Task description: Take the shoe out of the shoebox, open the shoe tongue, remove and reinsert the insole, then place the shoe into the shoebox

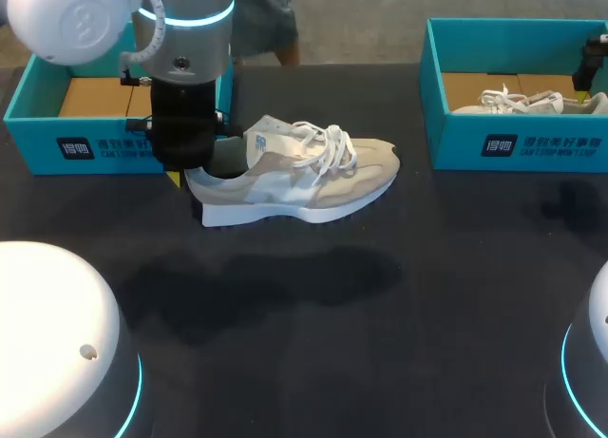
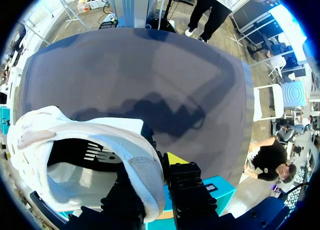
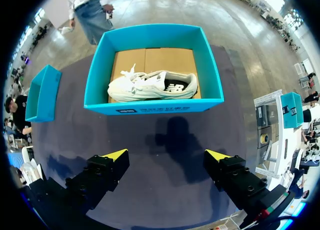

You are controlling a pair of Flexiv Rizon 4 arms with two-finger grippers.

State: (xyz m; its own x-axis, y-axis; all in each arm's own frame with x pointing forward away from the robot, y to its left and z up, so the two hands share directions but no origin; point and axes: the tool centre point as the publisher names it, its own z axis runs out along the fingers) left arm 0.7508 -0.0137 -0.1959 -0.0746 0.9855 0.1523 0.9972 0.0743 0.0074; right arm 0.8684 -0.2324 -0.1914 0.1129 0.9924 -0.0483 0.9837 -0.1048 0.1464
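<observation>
A beige and white sneaker [image 1: 304, 177] with white laces is between the two boxes, toe pointing right. My left gripper [image 1: 185, 167] comes down at its heel. In the left wrist view the left gripper [image 2: 156, 172] is shut on the padded heel collar [image 2: 142, 172], with the shoe's dark opening [image 2: 80, 155] beside it. The shoe's shadow lies apart from it, so it looks lifted a little. My right gripper [image 3: 166, 155] is open and holds nothing. It hangs above the dark table in front of the right shoebox [image 3: 155, 108].
A teal shoebox [image 1: 95, 151] stands at the back left behind my left arm, showing its cardboard floor. The teal box [image 1: 518, 145] at the back right holds a second white sneaker [image 1: 522, 103], also seen as the white sneaker [image 3: 152, 85]. My right arm [image 1: 591, 63] is in front of that box.
</observation>
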